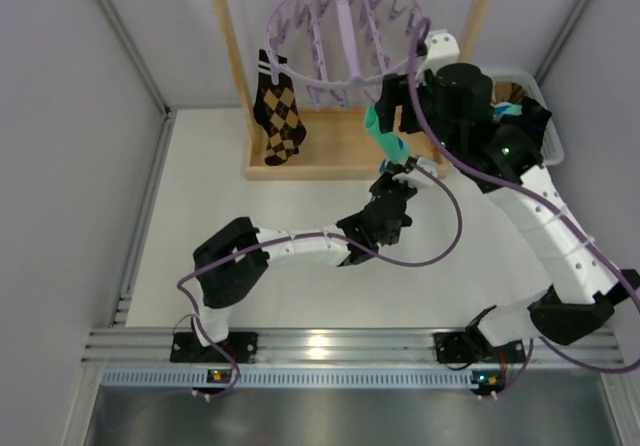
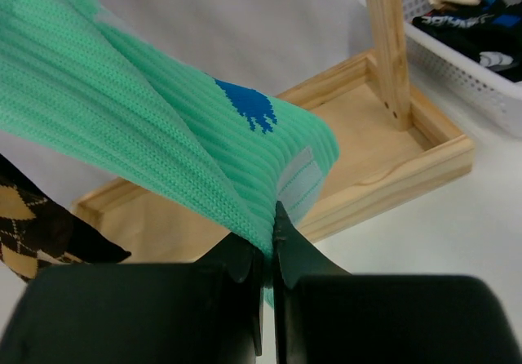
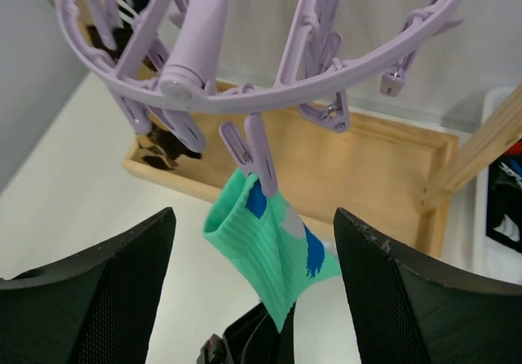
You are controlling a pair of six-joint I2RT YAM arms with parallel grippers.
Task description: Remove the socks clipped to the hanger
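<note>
A mint-turquoise sock [image 3: 269, 246] with blue and white patches hangs from one lilac peg [image 3: 254, 153] of the round lilac hanger [image 1: 345, 36]. It also shows in the top view [image 1: 385, 138] and the left wrist view [image 2: 163, 127]. My left gripper [image 2: 272, 237] is shut on the sock's lower end, seen from above in the top view [image 1: 398, 174]. My right gripper [image 3: 254, 233] is open, its fingers wide apart on either side of the sock, just below the ring; in the top view it is beside the ring's right rim [image 1: 395, 101]. A brown-and-black argyle cloth [image 1: 280, 116] hangs at the ring's left.
The hanger hangs in a wooden frame stand [image 1: 330, 156] with a tray base. A white basket [image 1: 545, 131] with dark items stands at the right behind my right arm. Grey walls close in the left and right sides.
</note>
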